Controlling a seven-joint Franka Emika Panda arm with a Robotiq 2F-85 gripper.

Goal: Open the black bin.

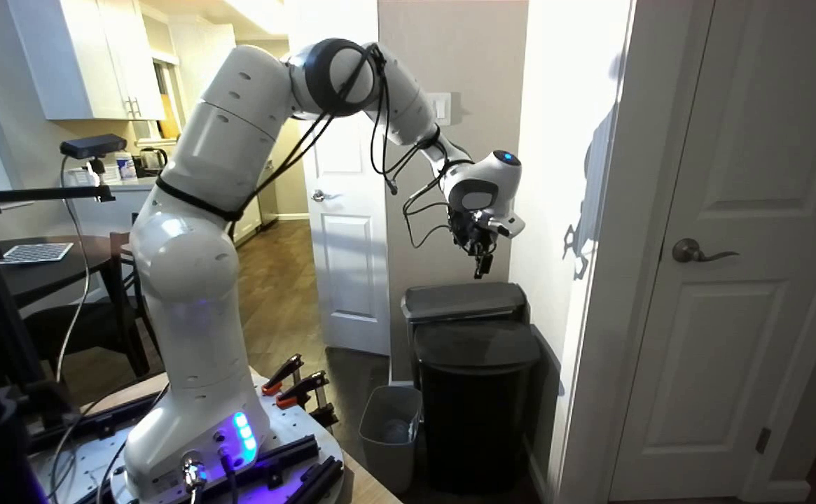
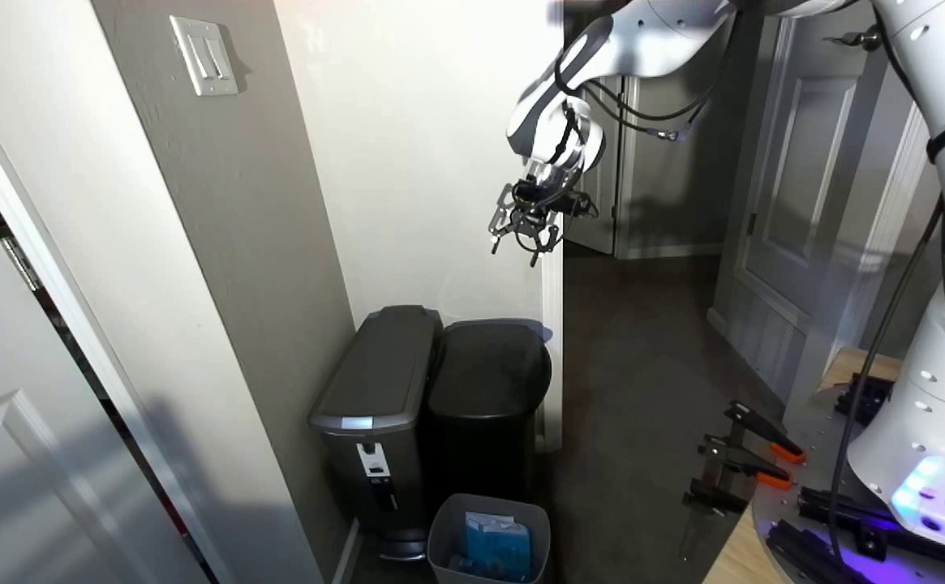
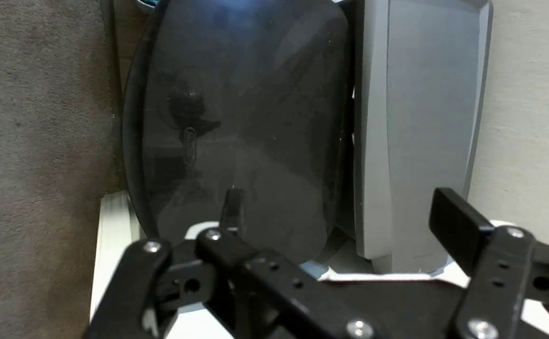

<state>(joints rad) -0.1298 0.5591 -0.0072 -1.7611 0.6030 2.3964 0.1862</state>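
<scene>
Robotiq gripper [image 3: 344, 214] hovering clear above the lowered lid [image 3: 255, 122] of the black trash bin [image 1: 478, 427].
Its fingers [image 3: 455, 230] are spread wide, holding nothing; in the wrist view one shows against the black lid, the other against the grey step bin [image 3: 437, 113] just beside it. Best, I'd judge, to shift toward the lid's bowed edge, away from that neighbour, narrow the fingers, work one tip under the rim, then raise gently, lest the bin slide. The hinge isn't visible.
</scene>
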